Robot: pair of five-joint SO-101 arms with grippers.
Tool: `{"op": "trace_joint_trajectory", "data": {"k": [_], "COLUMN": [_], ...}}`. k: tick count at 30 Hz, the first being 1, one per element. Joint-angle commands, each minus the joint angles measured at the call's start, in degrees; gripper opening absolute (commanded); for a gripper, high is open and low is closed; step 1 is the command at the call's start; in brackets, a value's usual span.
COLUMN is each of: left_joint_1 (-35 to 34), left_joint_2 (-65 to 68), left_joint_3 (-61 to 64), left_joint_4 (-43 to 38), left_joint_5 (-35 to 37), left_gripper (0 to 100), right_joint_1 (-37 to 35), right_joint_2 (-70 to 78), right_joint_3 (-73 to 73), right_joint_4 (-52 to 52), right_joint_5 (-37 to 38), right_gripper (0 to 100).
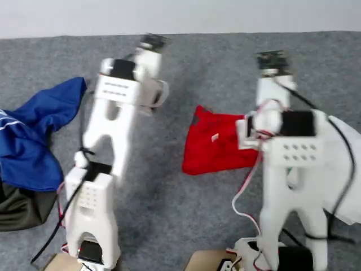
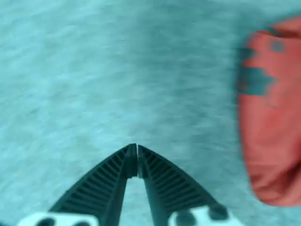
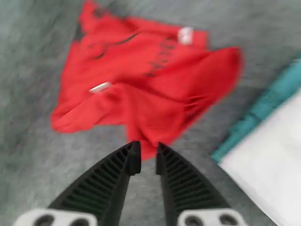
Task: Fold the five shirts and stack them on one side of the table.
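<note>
You are viewing the crumpled red fabric shirt (image 1: 217, 147) lying between the arms. The left gripper (image 2: 136, 154) is hovering, fingers together, over the grey felt table (image 1: 225, 68). The right gripper (image 3: 146, 153) is hovering at the shirt's edge, fingers slightly apart.

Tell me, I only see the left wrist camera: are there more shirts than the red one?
Observer: Yes, a blue shirt lies crumpled on the far side of the left arm, away from the red one.
Operator: Is anything next to it?
Observer: A dark garment lies against it, nearer the arm bases.
Operator: Where's the other claw?
Observer: The right claw hangs slightly open at the edge of the red shirt, holding nothing.
</note>
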Motion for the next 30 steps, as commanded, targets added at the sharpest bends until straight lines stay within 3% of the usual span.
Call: {"op": "trace_joint_trajectory", "data": {"k": [1, 7, 15, 22, 27, 30], "left_joint_1": [-5.4, -6.2, -6.2, -6.0, -5.9, -6.0], "left_joint_2": [-7.8, -22.9, -38.2, -39.5, -39.5, -39.5], "left_joint_3": [2.0, 16.6, 32.4, 34.9, 34.9, 34.9], "left_joint_4": [1.5, 1.4, 1.1, 0.3, 0.3, 0.4], "left_joint_5": [-0.4, -4.0, -6.2, -6.0, -6.0, -6.0], "left_gripper": [1, 1, 1, 1, 1, 1], "right_joint_1": [-5.8, -8.9, -5.8, -3.8, -0.4, 2.6], "right_joint_2": [3.1, 10.6, 21.6, 25.9, 27.6, 27.6], "right_joint_3": [-4.0, -7.0, -8.9, -8.9, -8.9, -8.9], "right_joint_4": [1.9, 1.5, 1.5, 1.5, 1.5, 2.0], "right_joint_5": [-0.7, 9.2, 19.9, 26.0, 26.5, 32.9], "right_gripper": [18.5, 22.0, 21.9, 9.5, 4.9, 3.0]}}
